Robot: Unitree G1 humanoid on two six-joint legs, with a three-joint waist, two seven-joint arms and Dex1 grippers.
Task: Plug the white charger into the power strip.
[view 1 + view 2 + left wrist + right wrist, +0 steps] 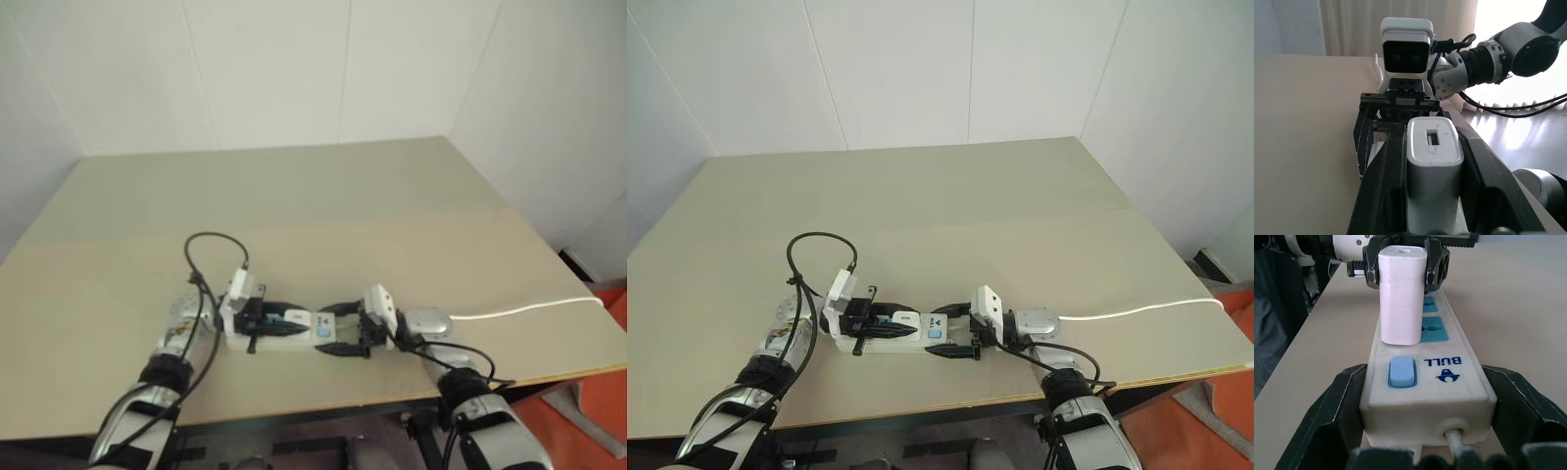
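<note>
- The white charger (1399,293) stands upright on the power strip (1425,382), over the socket nearest the blue button (1401,371); its lower edge meets the strip's top face, though I can't tell how deep it sits.
- The left gripper (1432,161) is clamped on the charger, one black finger (1386,186) pressed to each side.
- The power strip lies flat near the front edge of the table (323,206), running left to right between the two arms. Two more blue sockets (1433,328) show beside the charger.
- The right gripper (1425,396) straddles the strip's corded end, a black finger (1334,416) along each long side, close against it; it looks to be holding the strip.
- The strip's thin white cord (529,309) leaves that end and trails off across the table toward the right edge.
- A black cable (201,257) loops above the left wrist.
- The tabletop is plain beige, set against white walls.
</note>
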